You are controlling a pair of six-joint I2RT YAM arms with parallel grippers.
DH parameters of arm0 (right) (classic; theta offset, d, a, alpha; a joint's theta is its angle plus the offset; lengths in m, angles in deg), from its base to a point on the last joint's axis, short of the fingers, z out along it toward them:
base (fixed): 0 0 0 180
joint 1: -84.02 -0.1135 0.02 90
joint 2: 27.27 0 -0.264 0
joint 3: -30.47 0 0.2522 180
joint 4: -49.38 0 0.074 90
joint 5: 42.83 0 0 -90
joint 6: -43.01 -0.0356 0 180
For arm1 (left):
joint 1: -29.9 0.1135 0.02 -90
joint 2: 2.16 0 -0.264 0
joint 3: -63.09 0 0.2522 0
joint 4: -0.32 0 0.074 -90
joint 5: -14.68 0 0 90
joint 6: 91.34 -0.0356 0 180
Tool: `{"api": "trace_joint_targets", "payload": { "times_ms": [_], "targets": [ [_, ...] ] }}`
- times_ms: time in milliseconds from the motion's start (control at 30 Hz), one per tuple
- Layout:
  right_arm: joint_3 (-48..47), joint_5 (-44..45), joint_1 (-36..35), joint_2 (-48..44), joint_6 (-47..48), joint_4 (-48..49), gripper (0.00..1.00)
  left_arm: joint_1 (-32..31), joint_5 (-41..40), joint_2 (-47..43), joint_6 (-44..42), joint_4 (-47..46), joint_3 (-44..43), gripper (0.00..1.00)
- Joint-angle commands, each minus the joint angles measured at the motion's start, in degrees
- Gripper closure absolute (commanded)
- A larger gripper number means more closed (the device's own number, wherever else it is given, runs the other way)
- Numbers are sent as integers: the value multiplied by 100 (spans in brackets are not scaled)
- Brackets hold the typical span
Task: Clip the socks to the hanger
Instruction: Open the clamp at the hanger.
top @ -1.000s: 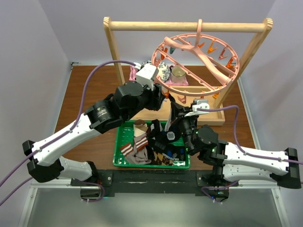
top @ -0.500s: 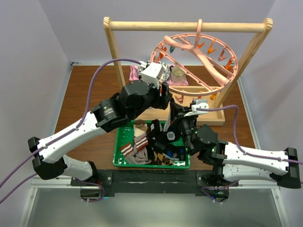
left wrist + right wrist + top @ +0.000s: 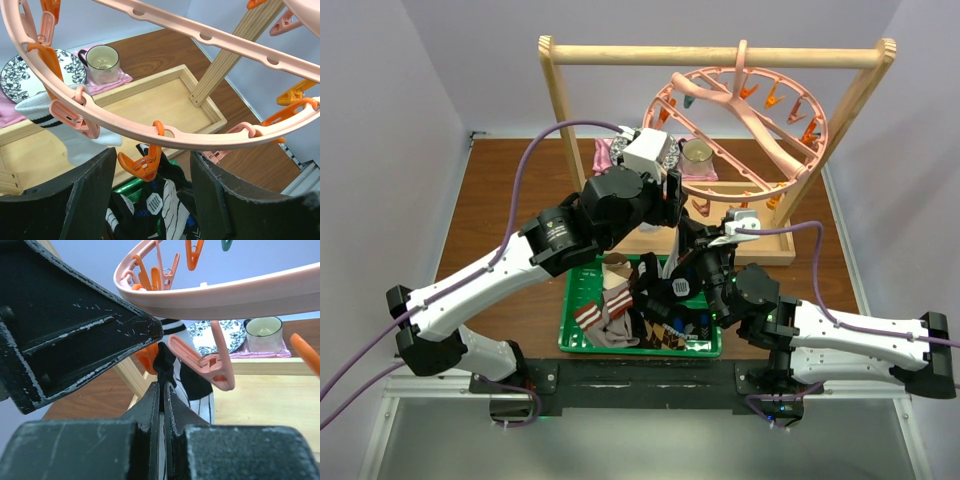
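The pink ring hanger (image 3: 745, 125) hangs by its hook from the wooden rack. My left gripper (image 3: 672, 205) is open at the ring's near rim. In the left wrist view its jaws (image 3: 152, 156) stand either side of an orange clip (image 3: 145, 166) without touching it. My right gripper (image 3: 683, 240) is shut on a black patterned sock (image 3: 163, 364) and holds its top edge up right below that orange clip (image 3: 147, 357). The sock also shows under the clip in the left wrist view (image 3: 162, 205). A white sock with black stripes (image 3: 67, 127) hangs from a pink clip (image 3: 75, 117).
A green basket (image 3: 640, 350) at the near edge holds a brown striped sock (image 3: 595, 315) and an argyle sock (image 3: 665, 335). The wooden rack (image 3: 715, 55) stands over a wooden tray (image 3: 150, 107). Behind are a patterned plate (image 3: 20, 75), a mug (image 3: 102, 62) and a pink cloth (image 3: 605, 155).
My left arm has moved right and forward, bringing its open gripper around the orange clip. The ring has tipped a little. My right gripper has held still with the black sock.
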Motion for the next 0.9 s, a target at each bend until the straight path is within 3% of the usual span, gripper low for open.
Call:
{"api": "trace_joint_targets", "payload": {
  "times_ms": [0, 867],
  "targets": [
    [-236, -72, 21, 56, -218, 177, 100, -40, -250, 11, 121, -288, -233, 35],
    [-227, -239, 30, 56, -666, 80, 100, -40, -347, 72, 85, -393, -233, 52]
  ]
}}
